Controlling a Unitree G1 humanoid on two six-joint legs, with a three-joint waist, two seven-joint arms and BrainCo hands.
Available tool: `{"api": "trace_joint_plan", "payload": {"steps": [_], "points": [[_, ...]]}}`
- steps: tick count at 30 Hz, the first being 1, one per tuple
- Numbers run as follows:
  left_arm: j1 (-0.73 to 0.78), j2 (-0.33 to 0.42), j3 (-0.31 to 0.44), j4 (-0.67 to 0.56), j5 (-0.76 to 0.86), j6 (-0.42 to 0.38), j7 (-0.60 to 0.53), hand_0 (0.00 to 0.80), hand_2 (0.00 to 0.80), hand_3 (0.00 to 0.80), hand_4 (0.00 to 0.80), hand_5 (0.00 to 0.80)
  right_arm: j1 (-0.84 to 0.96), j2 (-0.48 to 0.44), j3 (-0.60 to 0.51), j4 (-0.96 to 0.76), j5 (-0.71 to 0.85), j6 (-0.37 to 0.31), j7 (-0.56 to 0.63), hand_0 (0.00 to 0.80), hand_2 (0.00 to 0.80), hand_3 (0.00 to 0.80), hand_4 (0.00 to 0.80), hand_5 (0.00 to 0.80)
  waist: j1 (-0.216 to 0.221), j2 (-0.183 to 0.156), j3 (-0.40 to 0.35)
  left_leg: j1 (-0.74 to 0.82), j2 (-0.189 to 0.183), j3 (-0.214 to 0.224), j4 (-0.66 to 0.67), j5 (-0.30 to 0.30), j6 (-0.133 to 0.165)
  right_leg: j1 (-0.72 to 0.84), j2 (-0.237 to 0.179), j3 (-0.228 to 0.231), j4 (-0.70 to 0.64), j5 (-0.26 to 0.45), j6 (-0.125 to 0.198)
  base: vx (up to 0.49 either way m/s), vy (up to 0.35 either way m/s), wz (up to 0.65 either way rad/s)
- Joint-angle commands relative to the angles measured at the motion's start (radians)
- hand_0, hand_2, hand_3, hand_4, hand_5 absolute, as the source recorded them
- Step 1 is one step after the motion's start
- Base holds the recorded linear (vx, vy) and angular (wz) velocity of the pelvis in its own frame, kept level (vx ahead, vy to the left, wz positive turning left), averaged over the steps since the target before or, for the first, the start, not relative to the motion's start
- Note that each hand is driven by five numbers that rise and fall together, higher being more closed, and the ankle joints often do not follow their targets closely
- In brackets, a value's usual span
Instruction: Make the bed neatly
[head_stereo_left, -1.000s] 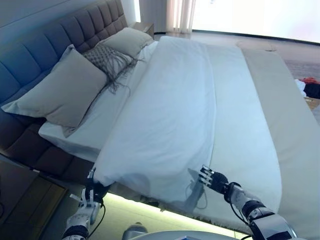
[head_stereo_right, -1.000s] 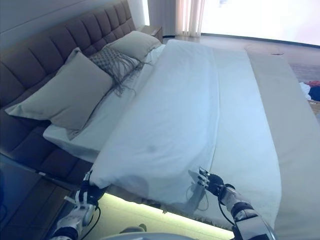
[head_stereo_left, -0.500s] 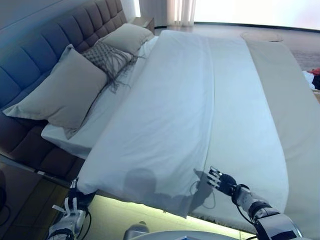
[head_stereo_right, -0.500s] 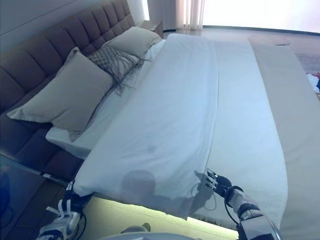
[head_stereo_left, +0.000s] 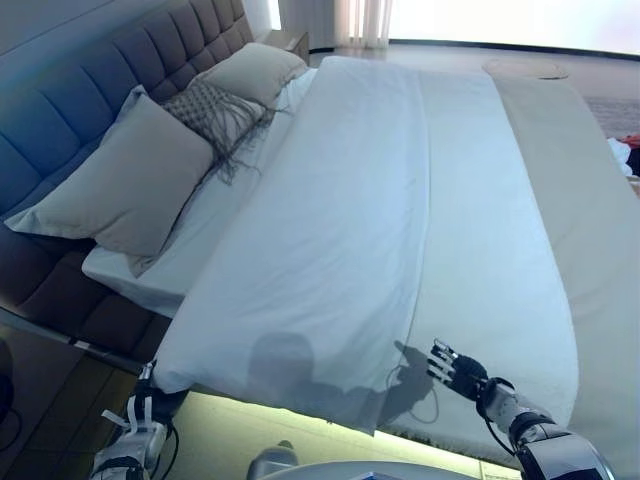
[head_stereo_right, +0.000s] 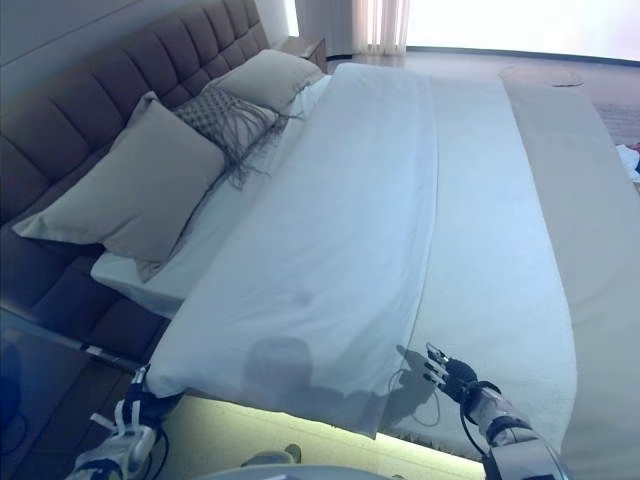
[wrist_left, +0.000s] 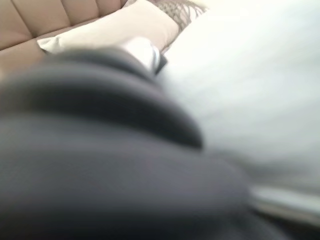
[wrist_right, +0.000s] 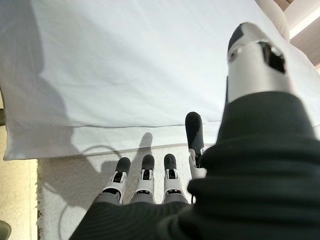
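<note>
A white duvet (head_stereo_left: 340, 200) lies folded over the left half of the bed, its free edge running down the middle. Its near corner (head_stereo_left: 160, 372) is drawn to a point at my left hand (head_stereo_left: 158, 397), which is closed on it below the bed's side. In the left wrist view the dark cover and white cloth (wrist_left: 260, 85) show, with the headboard, a pillow and the fringed cushion at the top. My right hand (head_stereo_left: 458, 368) hovers open over the white textured blanket (wrist_right: 65, 195), just right of the duvet's edge (wrist_right: 125, 126), holding nothing.
A large grey pillow (head_stereo_left: 130, 180), a fringed cushion (head_stereo_left: 215, 110) and a second pillow (head_stereo_left: 255, 72) lean at the padded headboard (head_stereo_left: 60, 110). A beige cover (head_stereo_left: 590, 220) runs along the bed's right side. A dark nightstand (head_stereo_left: 30, 400) stands lower left.
My left hand has moved left and the duvet's near corner went with it, spreading the duvet wider. My right hand has drawn right, away from the duvet's edge.
</note>
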Motion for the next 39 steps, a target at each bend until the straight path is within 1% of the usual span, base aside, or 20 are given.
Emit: {"api": "trace_joint_plan", "payload": {"steps": [1, 5, 6, 8, 10, 13, 14, 15, 16, 18, 21, 25, 27, 32, 34, 36, 37, 39], "points": [[0.277, 0.253, 0.210, 0.031, -0.099, -0.191, 0.020, 0.800, 0.800, 0.800, 0.800, 0.800, 0.028, -0.012, -0.080, 0.023, 0.000, -0.032, 0.014, 0.000, 0.000, 0.000, 0.000, 0.000, 0.174, -0.042, 0.015, -0.101, -0.011, -0.015, 0.025, 0.037, 0.015, 0.015, -0.099, -0.022, 0.077, -0.037, 0.047, 0.000, 0.000, 0.00], [0.294, 0.258, 0.227, 0.029, -0.129, -0.197, 0.032, 0.800, 0.800, 0.800, 0.800, 0.800, 0.030, -0.023, -0.086, 0.024, -0.004, -0.031, 0.023, 0.000, 0.000, 0.000, 0.000, 0.000, 0.182, -0.044, 0.019, -0.102, -0.013, -0.023, 0.027, 0.036, 0.016, 0.017, -0.099, -0.028, 0.074, -0.035, 0.047, -0.010, 0.018, 0.00], [0.299, 0.248, 0.227, 0.027, -0.118, -0.185, 0.008, 0.800, 0.800, 0.800, 0.800, 0.800, 0.026, -0.022, -0.083, 0.021, -0.003, -0.029, 0.019, 0.000, 0.000, 0.000, 0.000, 0.000, 0.187, -0.046, 0.020, -0.100, -0.012, -0.024, 0.024, 0.036, 0.015, 0.018, -0.100, -0.032, 0.071, -0.032, 0.047, -0.014, 0.037, 0.00], [0.298, 0.235, 0.218, 0.027, -0.105, -0.189, -0.004, 0.800, 0.800, 0.800, 0.800, 0.800, 0.024, -0.022, -0.084, 0.021, -0.009, -0.028, 0.022, 0.000, 0.000, 0.000, 0.000, 0.000, 0.190, -0.048, 0.020, -0.099, -0.014, -0.026, 0.021, 0.038, 0.015, 0.022, -0.099, -0.035, 0.065, -0.029, 0.049, -0.006, 0.017, 0.00], [0.291, 0.216, 0.197, 0.022, -0.093, -0.185, -0.017, 0.800, 0.800, 0.800, 0.800, 0.800, 0.023, -0.020, -0.076, 0.019, -0.014, -0.036, 0.032, 0.000, 0.000, 0.000, 0.000, 0.000, 0.194, -0.052, 0.020, -0.100, -0.016, -0.028, 0.018, 0.038, 0.017, 0.024, -0.098, -0.039, 0.066, -0.033, 0.048, -0.009, 0.010, 0.02], [0.273, 0.192, 0.155, -0.013, -0.087, -0.181, 0.004, 0.800, 0.800, 0.800, 0.800, 0.800, 0.025, -0.007, -0.067, -0.001, -0.001, -0.042, 0.030, 0.000, 0.000, 0.000, 0.000, 0.000, 0.196, -0.060, 0.027, -0.112, -0.019, -0.032, 0.029, 0.035, 0.019, 0.018, -0.100, -0.042, 0.080, -0.040, 0.045, -0.029, -0.001, 0.09], [0.267, 0.182, 0.140, -0.019, -0.097, -0.175, 0.007, 0.747, 0.747, 0.747, 0.747, 0.747, 0.027, 0.001, -0.063, -0.006, 0.001, -0.044, 0.029, 0.000, 0.000, 0.000, 0.000, 0.000, 0.195, -0.062, 0.030, -0.115, -0.019, -0.033, 0.032, 0.034, 0.020, 0.015, -0.100, -0.042, 0.084, -0.041, 0.045, -0.038, -0.004, 0.14], [0.261, 0.171, 0.127, -0.021, -0.095, -0.174, 0.005, 0.311, 0.311, 0.311, 0.311, 0.311, 0.030, 0.008, -0.061, -0.009, -0.002, -0.046, 0.031, 0.000, 0.000, 0.000, 0.000, 0.000, 0.193, -0.063, 0.031, -0.116, -0.019, -0.032, 0.033, 0.034, 0.020, 0.013, -0.101, -0.041, 0.086, -0.041, 0.044, -0.034, -0.002, 0.16], [0.258, 0.159, 0.117, -0.022, -0.094, -0.174, 0.002, 0.000, 0.000, 0.000, 0.000, 0.000, 0.032, 0.011, -0.061, -0.013, -0.005, -0.046, 0.035, 0.000, 0.000, 0.000, 0.000, 0.000, 0.192, -0.064, 0.033, -0.115, -0.019, -0.031, 0.030, 0.035, 0.021, 0.012, -0.100, -0.039, 0.085, -0.040, 0.044, -0.023, 0.001, 0.18], [0.251, 0.125, 0.083, -0.026, -0.092, -0.184, 0.003, 0.000, 0.000, 0.000, 0.000, 0.000, 0.034, 0.023, -0.059, -0.016, -0.007, -0.048, 0.042, 0.000, 0.000, 0.000, 0.000, 0.000, 0.190, -0.066, 0.035, -0.112, -0.020, -0.032, 0.025, 0.035, 0.023, 0.012, -0.098, -0.036, 0.083, -0.040, 0.045, -0.012, 0.001, 0.24], [0.252, 0.092, 0.052, -0.020, -0.063, -0.179, 0.006, 0.000, 0.000, 0.000, 0.000, 0.000, 0.038, 0.032, -0.064, -0.020, -0.004, -0.041, 0.049, 0.000, 0.000, 0.000, 0.000, 0.000, 0.186, -0.070, 0.036, -0.108, -0.019, -0.026, 0.022, 0.035, 0.024, 0.013, -0.099, -0.034, 0.082, -0.038, 0.046, -0.001, -0.007, 0.31], [0.254, 0.044, 0.008, 0.000, -0.037, -0.194, 0.014, 0.000, 0.000, 0.000, 0.000, 0.000, 0.043, 0.036, -0.078, -0.014, -0.009, -0.033, 0.053, 0.000, 0.000, 0.000, 0.000, 0.000, 0.177, -0.073, 0.037, -0.106, -0.017, -0.017, 0.020, 0.035, 0.025, 0.010, -0.097, -0.024, 0.079, -0.035, 0.047, -0.002, -0.005, 0.32], [0.259, 0.021, -0.013, 0.011, -0.032, -0.203, 0.006, 0.000, 0.000, 0.000, 0.000, 0.000, 0.047, 0.036, -0.088, -0.012, -0.011, -0.034, 0.051, 0.000, 0.000, 0.000, 0.000, 0.000, 0.175, -0.072, 0.040, -0.107, -0.016, -0.014, 0.021, 0.036, 0.026, 0.009, -0.097, -0.021, 0.077, -0.033, 0.047, -0.011, 0.001, 0.14], [0.274, -0.014, -0.049, 0.031, 0.007, -0.193, -0.032, 0.000, 0.000, 0.000, 0.000, 0.000, 0.048, 0.028, -0.111, -0.007, -0.006, -0.031, 0.048, 0.000, 0.000, 0.000, 0.000, 0.000, 0.171, -0.068, 0.048, -0.111, -0.015, -0.007, 0.026, 0.035, 0.026, 0.003, -0.100, -0.018, 0.077, -0.028, 0.047, -0.016, 0.006, 0.32], [0.281, -0.028, -0.067, 0.024, -0.001, -0.185, -0.094, 0.000, 0.000, 0.000, 0.000, 0.000, 0.050, 0.030, -0.115, -0.009, -0.004, -0.032, 0.043, 0.000, 0.000, 0.000, 0.000, 0.000, 0.170, -0.066, 0.054, -0.110, -0.014, -0.005, 0.026, 0.034, 0.026, 0.002, -0.102, -0.017, 0.076, -0.024, 0.048, -0.008, 0.003, 0.03], [0.289, -0.051, -0.101, -0.015, 0.003, -0.156, -0.201, 0.000, 0.000, 0.000, 0.000, 0.000, 0.058, 0.033, -0.115, -0.019, -0.003, -0.030, 0.038, 0.000, 0.000, 0.000, 0.000, 0.000, 0.168, -0.065, 0.057, -0.107, -0.013, -0.001, 0.024, 0.033, 0.027, -0.001, -0.103, -0.014, 0.076, -0.021, 0.049, 0.000, 0.000, 0.00], [0.293, -0.068, -0.132, -0.046, 0.009, -0.146, -0.257, 0.000, 0.000, 0.000, 0.000, 0.000, 0.061, 0.033, -0.117, -0.022, -0.005, -0.028, 0.037, 0.000, 0.000, 0.000, 0.000, 0.000, 0.167, -0.065, 0.059, -0.106, -0.013, 0.000, 0.023, 0.033, 0.028, -0.002, -0.103, -0.012, 0.075, -0.019, 0.049, 0.000, 0.000, 0.00], [0.305, -0.096, -0.202, -0.096, 0.008, -0.148, -0.333, 0.000, 0.000, 0.000, 0.000, 0.000, 0.067, 0.034, -0.117, -0.024, -0.001, -0.032, 0.034, 0.000, 0.000, 0.000, 0.000, 0.000, 0.168, -0.062, 0.063, -0.107, -0.013, 0.003, 0.022, 0.033, 0.029, -0.004, -0.104, -0.010, 0.076, -0.016, 0.049, -0.034, 0.010, -0.03]]}}
